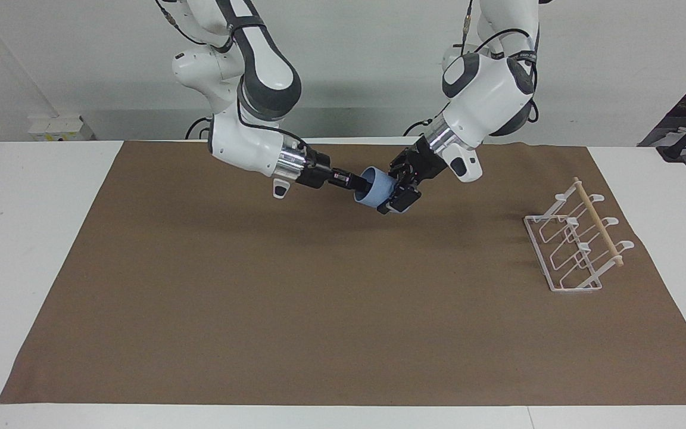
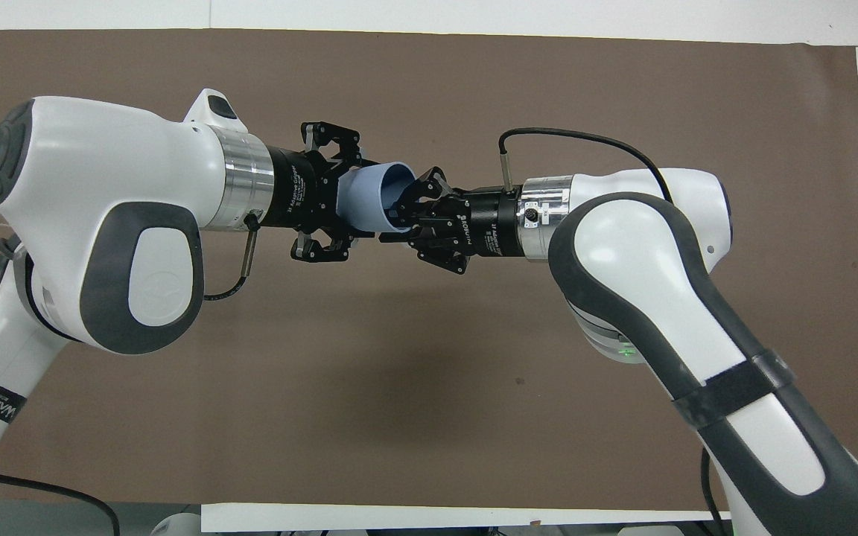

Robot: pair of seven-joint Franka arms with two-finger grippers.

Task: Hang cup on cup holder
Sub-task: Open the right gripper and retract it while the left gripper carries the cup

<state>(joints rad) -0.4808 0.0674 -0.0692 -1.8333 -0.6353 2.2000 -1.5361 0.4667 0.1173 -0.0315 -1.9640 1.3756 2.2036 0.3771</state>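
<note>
Big white table (image 1: 33,250) w/ a brown paper mat (image 1: 295,310) covering most of it; bare white strips show at both ends and along the edge farthest from the robots. Mat looks flat, matte, a few faint creases. Plain white wall (image 1: 367,53) at the robots' end of the room, w/ a white block of sockets or boxes (image 1: 60,127) at the wall's foot toward the right arm's end. Dark gear and cables at the room's edge toward the left arm's end, too cut off to tell what.

Both arms meet in mid-air over the mat, approx. mid-table on the robots' side. The cup (image 1: 377,190), light blue, lies on its side up in the air between them, its open mouth toward the right arm. Left gripper (image 1: 399,192) is clamped round the cup's base end, fingers closed on the outside wall. Right gripper (image 1: 359,183) sits at the cup's mouth, tips at the rim; in the overhead view its fingers (image 2: 412,195) reach just into the opening, but I can't tell if they're gripping the rim or let go.

Cup holder (image 1: 575,244), white wire w/ a wooden dowel across the top, stands on the mat toward the left arm's end, well apart from the cup, nothing hanging on it. Soft shadows of the arms fall on the mat beneath.
</note>
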